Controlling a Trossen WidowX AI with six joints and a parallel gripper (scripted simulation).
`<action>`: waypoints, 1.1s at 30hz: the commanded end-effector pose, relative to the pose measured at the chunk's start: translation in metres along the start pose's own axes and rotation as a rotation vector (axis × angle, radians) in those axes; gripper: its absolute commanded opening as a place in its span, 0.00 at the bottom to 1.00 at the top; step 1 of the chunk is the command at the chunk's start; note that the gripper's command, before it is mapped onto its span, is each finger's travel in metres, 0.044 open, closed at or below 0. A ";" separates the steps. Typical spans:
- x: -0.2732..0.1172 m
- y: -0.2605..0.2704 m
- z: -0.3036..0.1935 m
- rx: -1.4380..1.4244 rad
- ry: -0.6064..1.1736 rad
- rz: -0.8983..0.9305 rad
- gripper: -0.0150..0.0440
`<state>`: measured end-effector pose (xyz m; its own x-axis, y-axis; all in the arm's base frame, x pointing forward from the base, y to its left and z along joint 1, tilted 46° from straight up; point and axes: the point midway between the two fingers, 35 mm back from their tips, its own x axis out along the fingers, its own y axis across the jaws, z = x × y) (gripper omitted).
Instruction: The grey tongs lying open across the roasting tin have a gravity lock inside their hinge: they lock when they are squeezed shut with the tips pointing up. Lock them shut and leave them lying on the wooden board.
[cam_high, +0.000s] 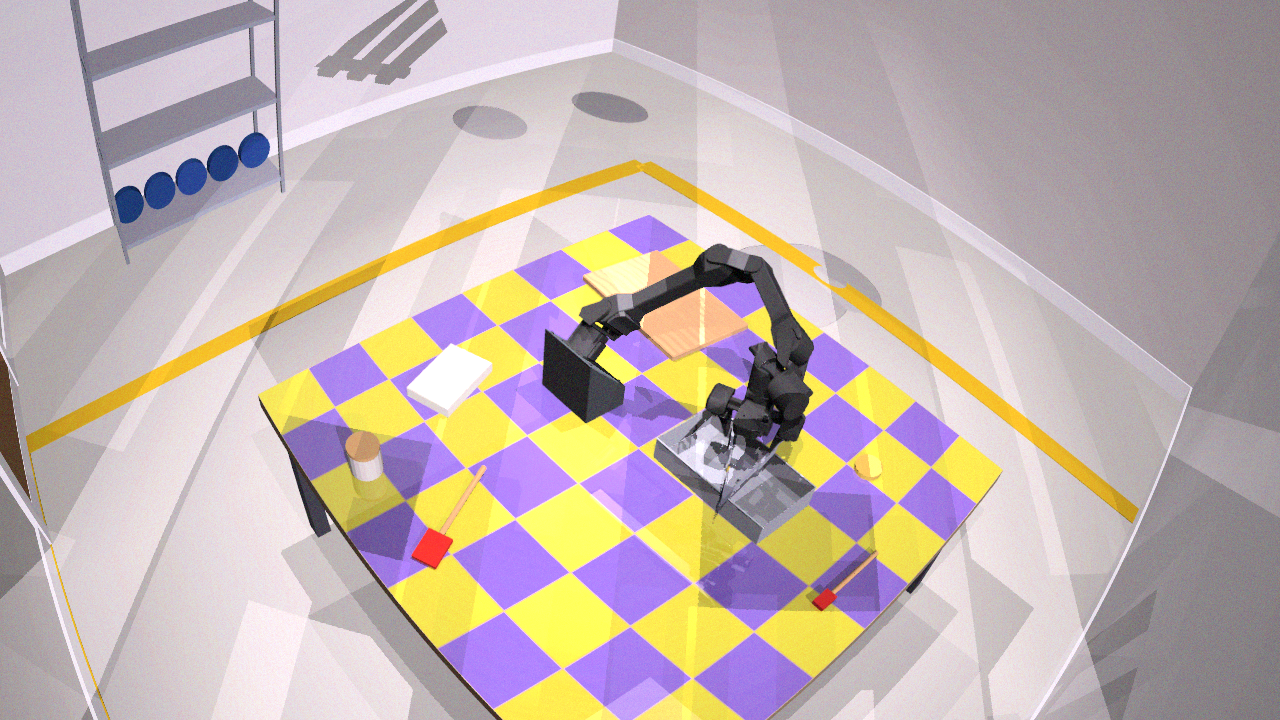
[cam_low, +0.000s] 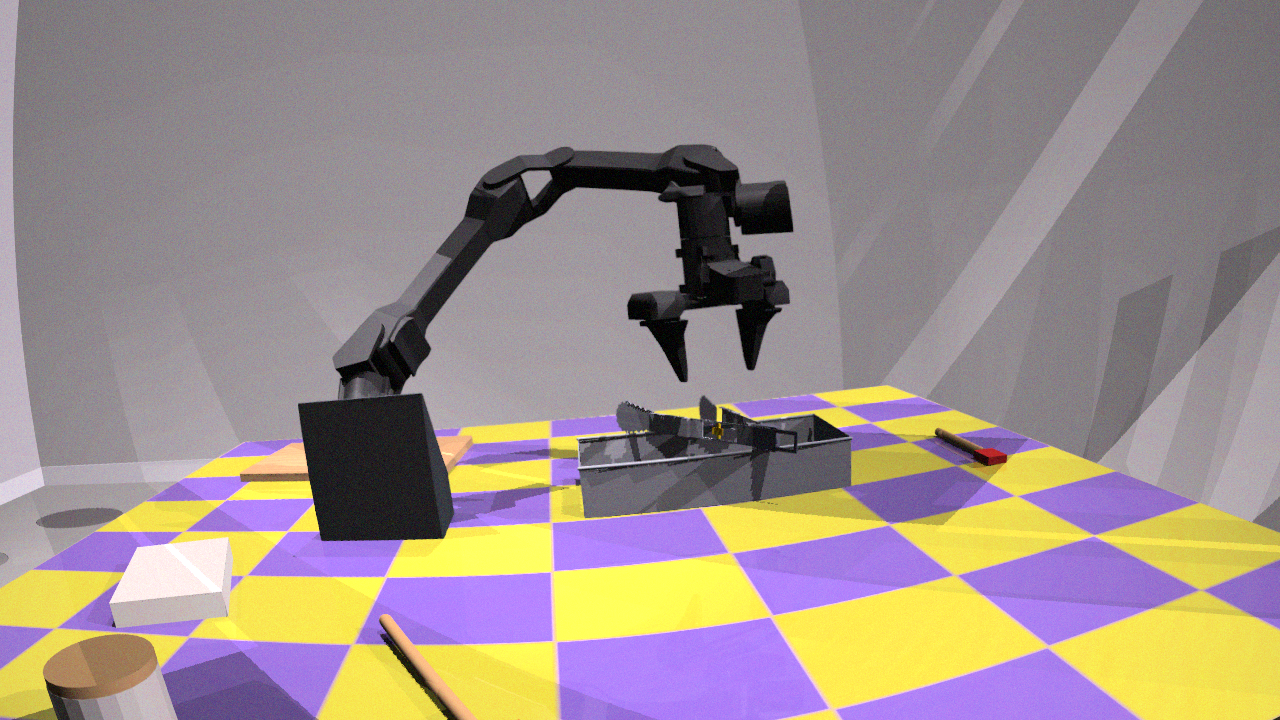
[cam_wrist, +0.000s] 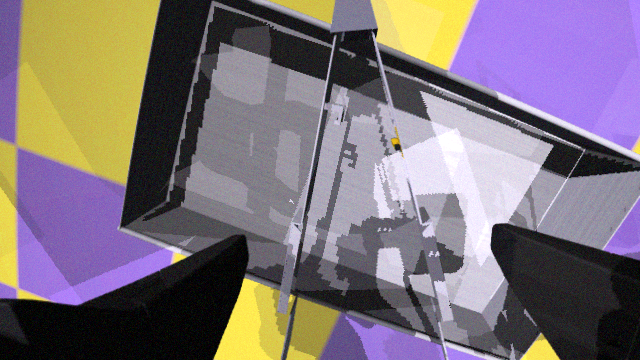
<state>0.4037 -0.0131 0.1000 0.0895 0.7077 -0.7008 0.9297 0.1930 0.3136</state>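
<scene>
The grey tongs (cam_low: 669, 424) (cam_wrist: 354, 17) lie open across the grey roasting tin (cam_high: 684, 469) (cam_low: 626, 490) (cam_wrist: 145, 125). Their hinge end sticks out over one long wall, at the top of the wrist view, and their two arms spread towards the opposite wall. A small yellow and black mark shows on one arm. My gripper (cam_low: 717, 374) (cam_wrist: 367, 241) is open and empty, pointing down above the tin and tongs. In the wrist view both tong arms run between my fingers, which are above them. The wooden board (cam_high: 689, 333) (cam_low: 273, 462) carries nothing that I can see; my arm partly hides it.
My black base (cam_high: 577, 385) (cam_low: 375, 474) stands between the tin and a white block (cam_high: 449, 371) (cam_low: 174, 582). A lidded jar (cam_high: 364, 461) and a red-headed tool (cam_high: 432, 548) lie beyond the block. A smaller red-headed tool (cam_high: 825, 598) (cam_low: 989, 456) and a pale disc (cam_high: 866, 466) are near the tin.
</scene>
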 end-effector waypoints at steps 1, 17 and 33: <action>0.004 0.001 -0.001 0.006 0.003 -0.011 1.00; 0.025 0.002 0.001 0.006 0.002 -0.011 1.00; 0.052 0.003 0.002 0.006 0.001 -0.011 1.00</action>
<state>0.4125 0.0153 0.0690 0.0869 0.7026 -0.7063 0.9307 0.1955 0.3090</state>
